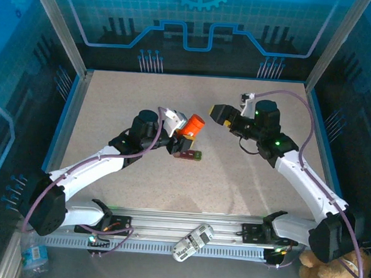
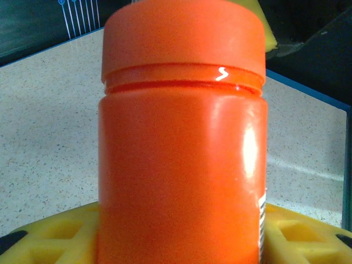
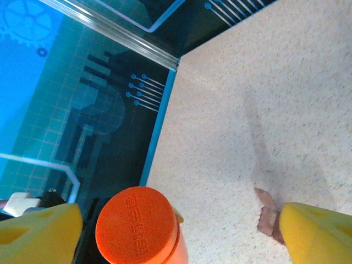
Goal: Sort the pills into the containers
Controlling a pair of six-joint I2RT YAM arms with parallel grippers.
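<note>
My left gripper (image 1: 183, 134) is shut on an orange bottle (image 1: 193, 124), holding it tilted above the table. Seen from the left wrist, the capped bottle (image 2: 181, 154) rises between my yellow fingers (image 2: 49, 236). The containers (image 1: 189, 155), a dark red strip with one green end, lie flat just below the bottle. My right gripper (image 1: 216, 113) faces the bottle's cap from the right and stands open. In the right wrist view the orange cap (image 3: 135, 225) sits between the spread fingertips (image 3: 316, 234) without touching them, and an end of the containers (image 3: 268, 217) shows. The pills are hidden.
Blue walls close the table (image 1: 124, 110) at the back and on both sides. A white device (image 1: 192, 242) lies on the rail at the near edge. A teddy bear (image 1: 335, 274) sits at the bottom right, off the table.
</note>
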